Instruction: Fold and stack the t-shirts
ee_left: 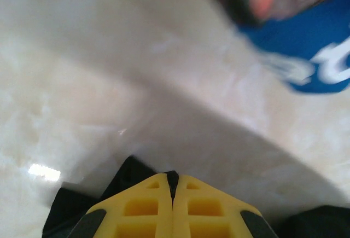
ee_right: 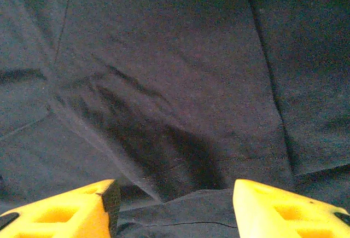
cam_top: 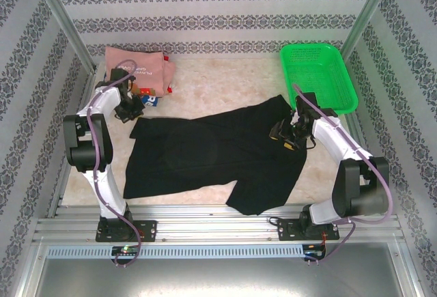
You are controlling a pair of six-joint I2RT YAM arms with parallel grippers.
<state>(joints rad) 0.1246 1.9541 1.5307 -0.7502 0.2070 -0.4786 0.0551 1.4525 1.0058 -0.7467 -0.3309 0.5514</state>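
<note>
The black t-shirt (cam_top: pixel 218 153) lies spread out across the middle of the table. My left gripper (cam_top: pixel 130 111) is at its far left corner. In the left wrist view the yellow fingers (ee_left: pixel 142 208) are shut, with a bit of the black cloth (ee_left: pixel 124 179) pinched between their tips. My right gripper (cam_top: pixel 287 136) hovers over the shirt's right side, open, and a fold of black cloth (ee_right: pixel 180 210) lies between its fingertips (ee_right: pixel 273 205). The pink t-shirt (cam_top: pixel 136 65) lies folded at the back left. A blue-and-white object (ee_left: pixel 317 57) shows beside it.
A green mesh basket (cam_top: pixel 317 75) stands at the back right corner. Metal frame posts and patterned walls close in the table on three sides. Bare pale tabletop (cam_top: pixel 225 89) shows behind the black shirt.
</note>
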